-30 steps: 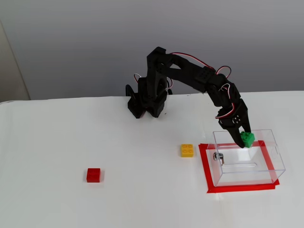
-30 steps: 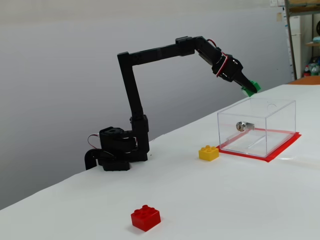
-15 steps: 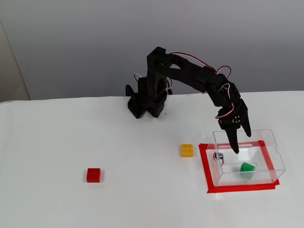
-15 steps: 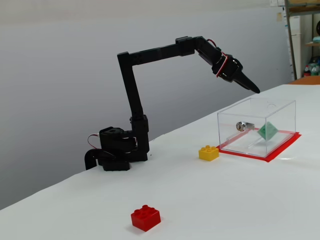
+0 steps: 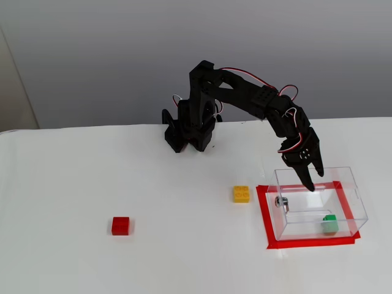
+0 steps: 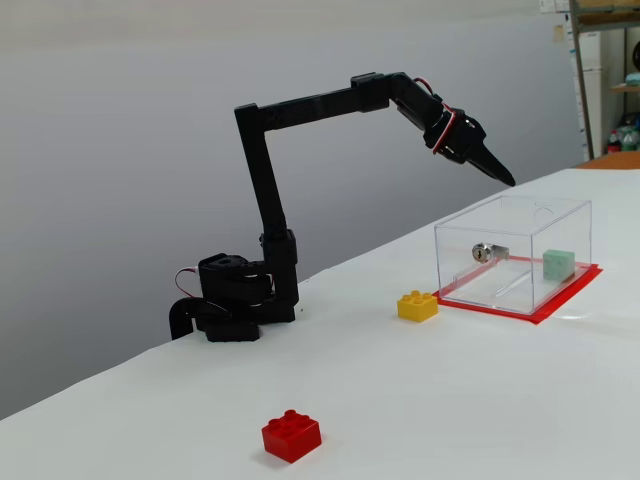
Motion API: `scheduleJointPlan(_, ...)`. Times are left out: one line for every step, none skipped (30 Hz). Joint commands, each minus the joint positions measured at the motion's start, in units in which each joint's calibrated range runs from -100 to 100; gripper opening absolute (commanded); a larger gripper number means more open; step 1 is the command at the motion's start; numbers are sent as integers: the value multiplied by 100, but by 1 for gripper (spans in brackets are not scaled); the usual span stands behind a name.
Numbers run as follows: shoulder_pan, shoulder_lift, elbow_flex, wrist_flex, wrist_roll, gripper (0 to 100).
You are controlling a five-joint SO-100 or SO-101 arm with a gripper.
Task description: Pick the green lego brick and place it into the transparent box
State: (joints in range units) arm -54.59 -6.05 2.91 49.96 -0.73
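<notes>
The green brick [image 5: 330, 223], a second ago held in the gripper [image 5: 310, 184] above the box [image 5: 288, 229], now rests inside at the box's near right corner; the gripper is empty.

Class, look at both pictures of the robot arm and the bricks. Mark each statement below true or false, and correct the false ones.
1. The green brick lies inside the clear box. True.
2. The gripper holds the green brick. False: it holds nothing and hangs above the box.
3. The yellow brick sits on the table outside the box, beside the red tape. True.
4. The red brick is inside the box. False: it lies on the open table, far from the box.
5. The box stands on the yellow brick. False: it stands inside the red tape frame.
</notes>
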Motion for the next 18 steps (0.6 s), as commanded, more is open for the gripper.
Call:
scheduleJointPlan(73, -138, -183, 35, 42, 6)
scheduleJointPlan(95, -138, -183, 113, 42, 4)
scheduleJointPlan(103, -138, -201, 183, 42, 2)
scheduleJointPlan(110, -146, -201, 261, 42, 2)
scheduleJointPlan(117, -163, -192, 357, 42, 2)
scheduleJointPlan(132, -223, -183, 444, 42, 2)
scheduleJointPlan(147, -308, -174, 548, 42, 2)
scheduleJointPlan(154, -384, -174, 627, 42, 2)
scheduleJointPlan(214, -460, -174, 714, 42, 2)
scheduleJointPlan(302, -537, -165, 809, 42, 2)
scheduleJointPlan(391, -630, -165, 905, 42, 2)
scheduleJointPlan(472, -715, -165, 992, 42, 2)
scheduleJointPlan(576, -825, -165, 1097, 42, 2)
scheduleJointPlan(672, -944, -165, 1192, 42, 2)
scheduleJointPlan(783, -1071, -110, 1262, 42, 2)
scheduleJointPlan(894, -1190, -38, 1297, 42, 2)
scheduleJointPlan(1012, -1334, 61, 1314, 42, 2)
scheduleJointPlan(1138, -1512, 197, 1314, 42, 2)
